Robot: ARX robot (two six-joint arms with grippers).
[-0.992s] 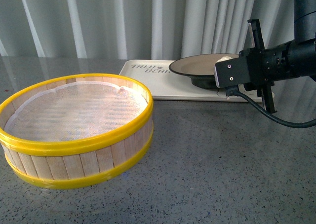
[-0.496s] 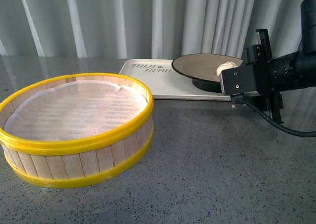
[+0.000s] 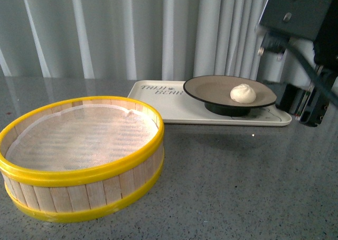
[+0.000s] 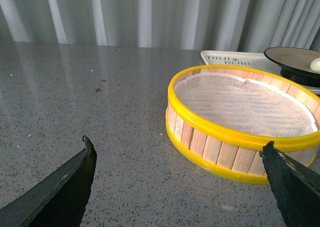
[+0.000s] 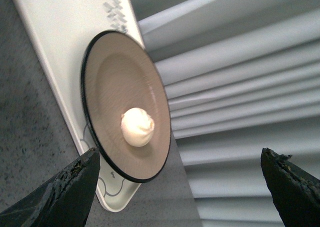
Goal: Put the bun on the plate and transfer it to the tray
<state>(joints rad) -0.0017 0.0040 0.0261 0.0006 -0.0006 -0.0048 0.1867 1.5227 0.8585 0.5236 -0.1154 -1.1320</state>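
The task looks done, as far as the pictures show. The bun (image 3: 243, 93) sits on the plate (image 3: 211, 88), a little right of its middle, and the plate stands on the tray (image 3: 174, 103) at the far right of the surface (image 3: 227, 182). The right hand (image 5: 182, 187) is spread wide with nothing in it, clear of the plate and near its right side. The left hand (image 4: 180, 187) is also spread and empty, hanging over the surface left of the steamer (image 3: 79, 155), which holds no bun. Nothing seems left but to pull the arms back.
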